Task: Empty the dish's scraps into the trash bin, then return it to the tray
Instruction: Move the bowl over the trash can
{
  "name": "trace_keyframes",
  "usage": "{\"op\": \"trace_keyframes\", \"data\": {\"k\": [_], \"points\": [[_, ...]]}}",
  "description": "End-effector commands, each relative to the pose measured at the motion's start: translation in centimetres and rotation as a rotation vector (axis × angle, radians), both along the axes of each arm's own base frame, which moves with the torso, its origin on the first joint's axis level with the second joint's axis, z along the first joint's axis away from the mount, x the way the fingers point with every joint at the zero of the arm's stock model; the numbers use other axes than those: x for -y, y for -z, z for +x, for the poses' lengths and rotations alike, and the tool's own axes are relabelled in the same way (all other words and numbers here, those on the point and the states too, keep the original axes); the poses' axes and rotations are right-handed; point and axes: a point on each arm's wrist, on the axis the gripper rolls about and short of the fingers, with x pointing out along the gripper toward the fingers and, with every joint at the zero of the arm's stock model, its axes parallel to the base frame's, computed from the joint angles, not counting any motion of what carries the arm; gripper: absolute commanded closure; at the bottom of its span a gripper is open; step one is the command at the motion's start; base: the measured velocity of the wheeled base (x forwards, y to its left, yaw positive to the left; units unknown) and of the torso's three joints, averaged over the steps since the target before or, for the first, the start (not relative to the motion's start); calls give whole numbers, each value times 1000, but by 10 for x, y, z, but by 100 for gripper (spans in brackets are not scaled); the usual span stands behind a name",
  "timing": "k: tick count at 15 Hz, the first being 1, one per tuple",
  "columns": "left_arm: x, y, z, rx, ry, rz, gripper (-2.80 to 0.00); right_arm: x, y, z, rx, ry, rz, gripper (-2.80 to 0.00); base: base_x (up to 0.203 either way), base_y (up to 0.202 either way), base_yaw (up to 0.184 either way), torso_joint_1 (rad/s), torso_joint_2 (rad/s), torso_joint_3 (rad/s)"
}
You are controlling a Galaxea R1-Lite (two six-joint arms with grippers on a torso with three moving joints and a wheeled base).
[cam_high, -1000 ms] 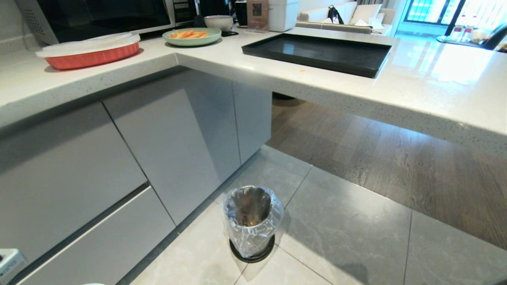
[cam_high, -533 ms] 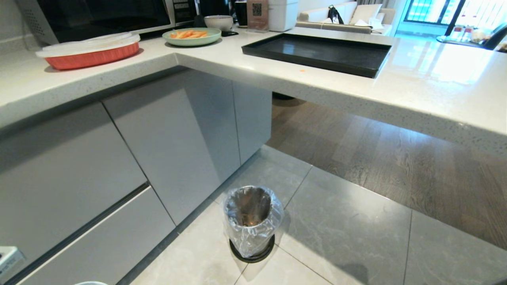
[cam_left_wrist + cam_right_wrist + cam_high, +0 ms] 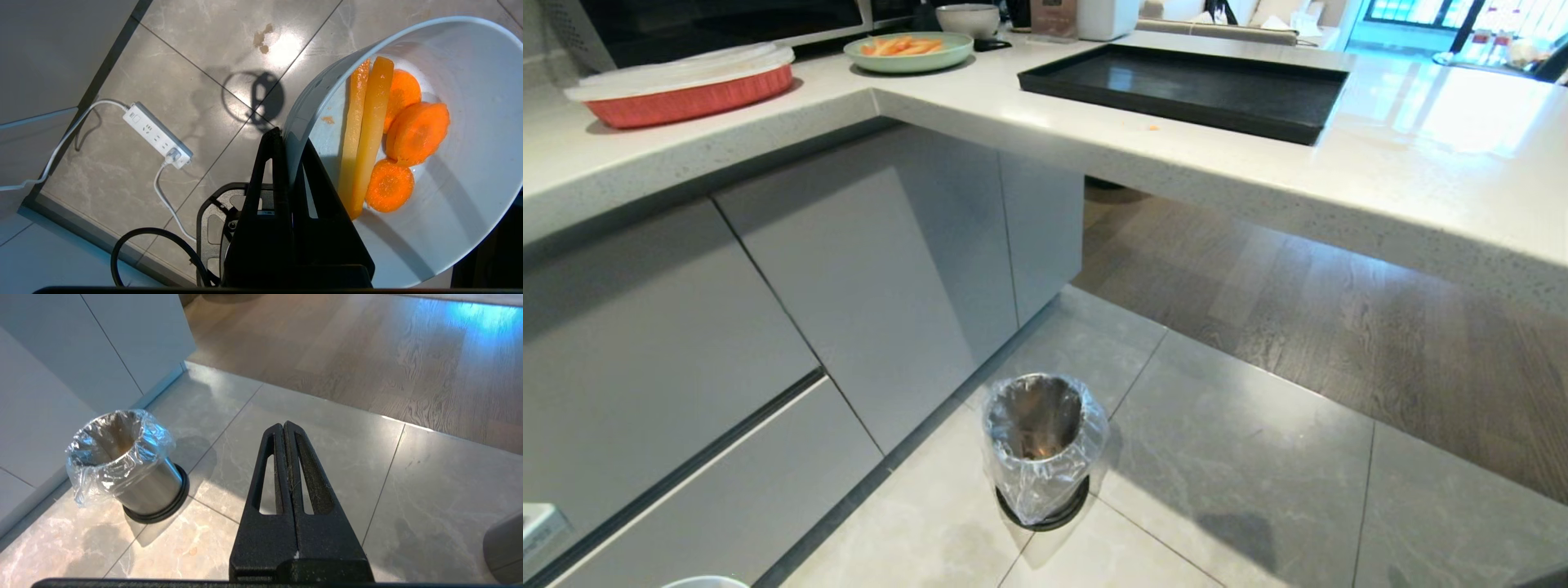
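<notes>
Grey floor tiles (glossy) meet wood flooring under the countertop.

The whole head view has been tilted downward, so that the tray and green plate are shown nearer the top edge, while slightly more of the dish's rim is seen at the bottom.

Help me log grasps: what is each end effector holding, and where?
Left end effector pinches the dish by its rim wall, scraps inside. Right end effector holds nothing.
</notes>
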Motion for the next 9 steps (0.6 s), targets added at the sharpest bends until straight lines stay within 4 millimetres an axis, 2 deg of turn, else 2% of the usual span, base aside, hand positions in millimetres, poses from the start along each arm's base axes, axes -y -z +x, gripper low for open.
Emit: {"op": "trace_keyframes", "data": {"k": [1,9], "points": [[0,-1,0,-4,2,-2,0,0,0,0,1,0,1,0,0,0,0,2,2,-188],[0,-3,2,-6,1,-4,0,0,0,0,1,0,1,0,0,0,0,4,3,-195]]}}
